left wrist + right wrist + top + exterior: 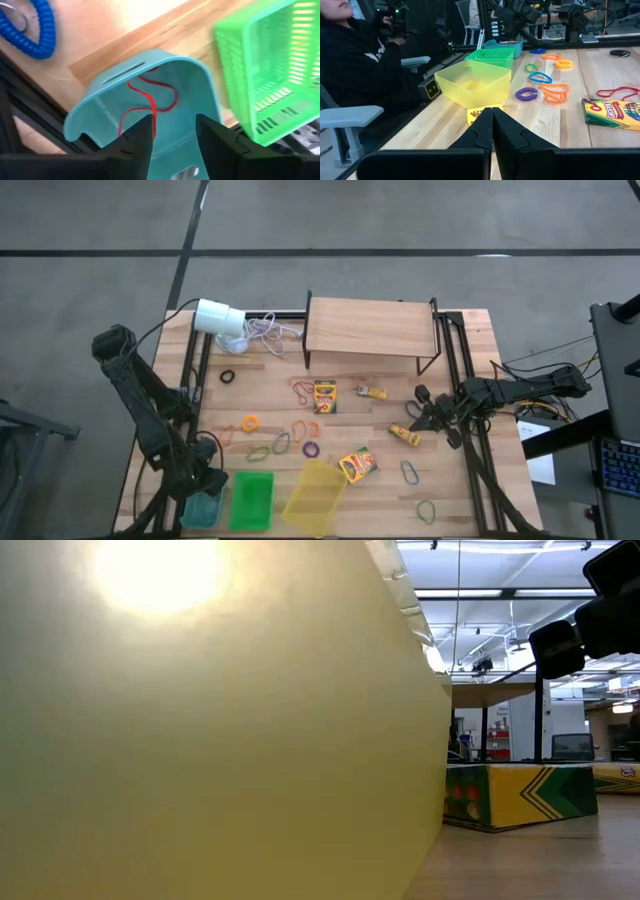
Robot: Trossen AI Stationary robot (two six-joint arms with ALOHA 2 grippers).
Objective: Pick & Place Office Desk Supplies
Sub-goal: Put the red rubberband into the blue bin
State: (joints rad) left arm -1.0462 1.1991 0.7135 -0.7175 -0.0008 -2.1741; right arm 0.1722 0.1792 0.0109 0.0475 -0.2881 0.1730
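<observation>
Three bins sit in a row at the lower edge of the worktop (470, 330) in the high view: a teal bin (203, 510) at lower left, a green basket (251, 501) beside it, and a yellow bin (315, 497) tilted next to that. The left pincer (207, 483) hangs right over the teal bin. Rubber-band loops (282, 443) lie scattered across the middle of the frame, with crayon boxes at the centre (325, 396) and lower centre (358, 465). A wooden shelf (371, 328) stands at the top, a white cylinder (218, 317) to its left. The right pincer (420, 413) is at centre right, just beside a small yellow packet (404, 435).

In the low view the yellow bin's wall (200, 740) fills most of the frame; a crayon box (520, 795) lies at the right.

The left wrist view shows the left pincer (173, 135) released, jaws apart above the teal bin (200, 90), where a red band (150, 97) lies inside. The green basket (270, 65) is at the right, a blue coiled loop (37, 35) at upper left.

In the right wrist view the right pincer (492, 131) is clenched, holding nothing visible, with a yellow packet (482, 111) just past its tips. Beyond are the yellow bin (472, 82), loops (555, 92) and a crayon box (612, 111). A person (355, 60) sits at the left.
</observation>
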